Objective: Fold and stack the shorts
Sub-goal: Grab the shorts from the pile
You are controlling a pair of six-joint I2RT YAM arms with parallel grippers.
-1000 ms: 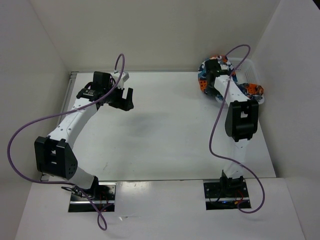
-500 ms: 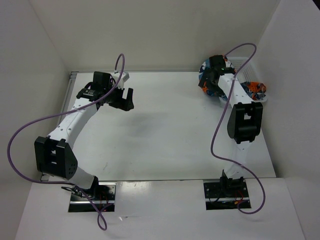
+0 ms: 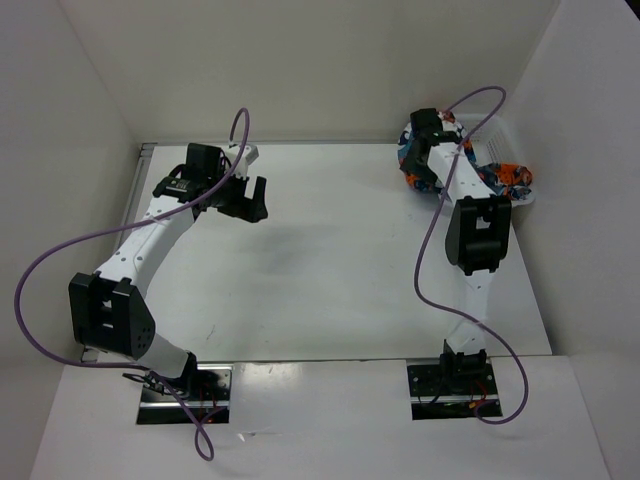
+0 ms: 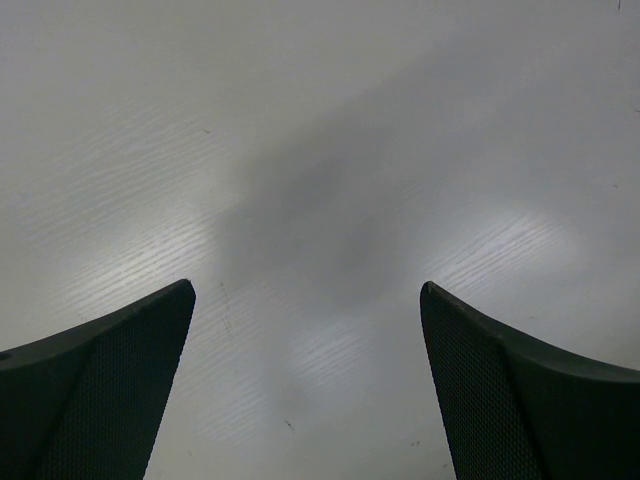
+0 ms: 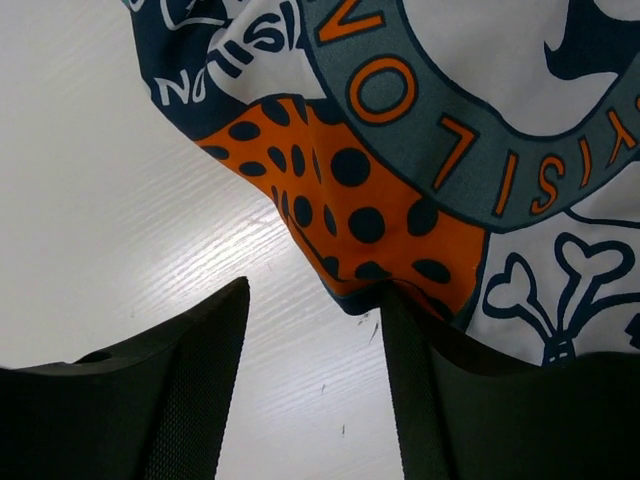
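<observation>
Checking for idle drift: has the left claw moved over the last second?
No. The left claw hangs open in the same spot relative to the table's far-left corner as in both earlier top views.

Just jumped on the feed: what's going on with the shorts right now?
The right tool is at the shorts, which lie bunched in the far right corner of the table. Its jaws stand apart, and the fabric's orange dotted corner rests against one finger, not pinched. The left tool hovers open over the table, holding nothing. Nothing is folded yet.
</observation>
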